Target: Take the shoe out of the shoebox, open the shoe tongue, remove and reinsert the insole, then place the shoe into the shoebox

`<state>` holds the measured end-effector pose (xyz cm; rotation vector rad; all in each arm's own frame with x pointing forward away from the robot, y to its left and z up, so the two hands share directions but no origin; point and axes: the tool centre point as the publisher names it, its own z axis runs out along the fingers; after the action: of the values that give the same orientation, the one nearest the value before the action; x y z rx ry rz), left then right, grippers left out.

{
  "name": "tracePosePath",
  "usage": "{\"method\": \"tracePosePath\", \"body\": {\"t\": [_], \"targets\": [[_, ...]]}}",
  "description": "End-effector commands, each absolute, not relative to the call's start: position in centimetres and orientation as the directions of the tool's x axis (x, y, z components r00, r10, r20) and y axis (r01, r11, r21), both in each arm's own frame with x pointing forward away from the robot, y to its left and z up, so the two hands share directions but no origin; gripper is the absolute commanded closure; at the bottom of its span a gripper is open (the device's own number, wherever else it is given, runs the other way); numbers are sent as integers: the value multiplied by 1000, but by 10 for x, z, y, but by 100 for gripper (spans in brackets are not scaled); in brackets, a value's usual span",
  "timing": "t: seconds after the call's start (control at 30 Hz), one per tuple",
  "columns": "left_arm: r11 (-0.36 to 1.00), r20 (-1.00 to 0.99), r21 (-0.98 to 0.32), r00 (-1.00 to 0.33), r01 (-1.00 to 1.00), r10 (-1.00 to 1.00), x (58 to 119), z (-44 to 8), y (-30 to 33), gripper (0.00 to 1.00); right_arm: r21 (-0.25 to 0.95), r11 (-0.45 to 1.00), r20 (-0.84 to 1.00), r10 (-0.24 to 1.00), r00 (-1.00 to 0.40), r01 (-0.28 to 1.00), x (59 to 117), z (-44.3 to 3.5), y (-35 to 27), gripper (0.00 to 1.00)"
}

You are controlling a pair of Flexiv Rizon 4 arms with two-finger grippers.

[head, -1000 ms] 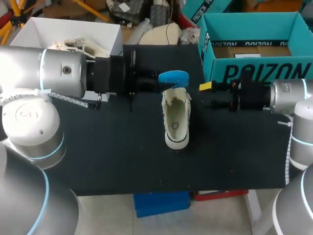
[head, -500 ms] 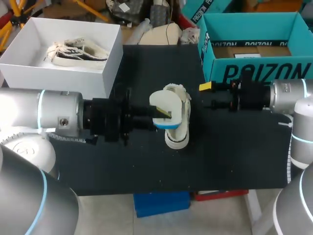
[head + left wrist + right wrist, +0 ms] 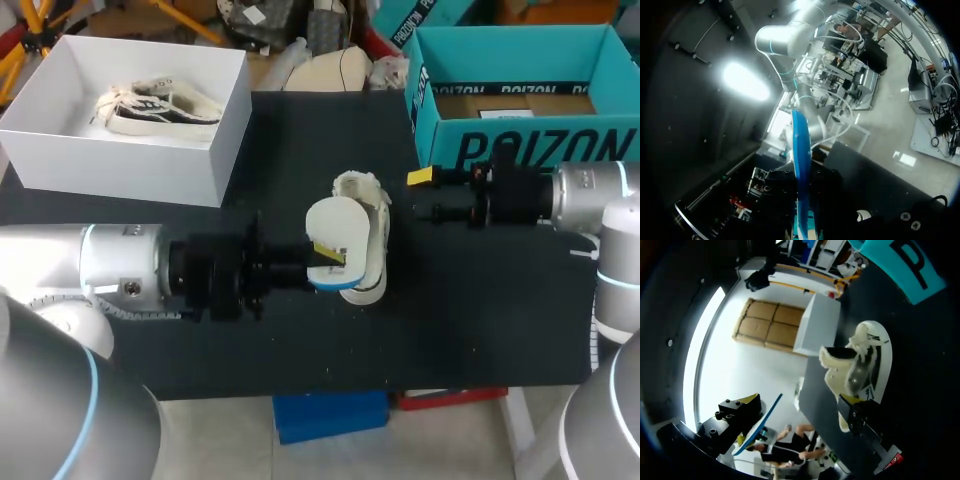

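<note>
Head view: my left tool (image 3: 326,262) is clamped on the insole (image 3: 335,228), held over the shoe (image 3: 375,240) mid-worktop (image 3: 480,320). My right tool (image 3: 424,195) is spread and empty beside the shoe. Left wrist: insole (image 3: 801,165) edge-on in my grip. Right wrist: shoe (image 3: 865,360) ahead of my spread fingers (image 3: 847,400).

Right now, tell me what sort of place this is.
Probably a robot test lab: over a black table, the left gripper holds an insole near a white shoe, the right gripper open, a white shoebox and teal box behind.
</note>
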<state>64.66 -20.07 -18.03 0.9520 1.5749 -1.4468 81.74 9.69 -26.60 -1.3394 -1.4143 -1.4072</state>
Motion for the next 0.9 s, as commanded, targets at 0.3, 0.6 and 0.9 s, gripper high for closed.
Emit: {"method": "tracePosePath", "body": {"t": [0.3, 0.6, 0.9], "targets": [[3, -993, -61, -60, 998, -105, 585, -193, -197, 100, 224, -140, 964, 178, -198, 965, 817, -267, 98, 0], [-8, -990, 112, 111, 994, -82, 579, -229, -197, 100, 224, -140, 964, 178, -198, 965, 817, -267, 98, 0], [11, -992, 124, 124, 992, -28, 590, -258, -204, 100, 224, -140, 964, 178, -198, 965, 817, -267, 98, 0]]}}
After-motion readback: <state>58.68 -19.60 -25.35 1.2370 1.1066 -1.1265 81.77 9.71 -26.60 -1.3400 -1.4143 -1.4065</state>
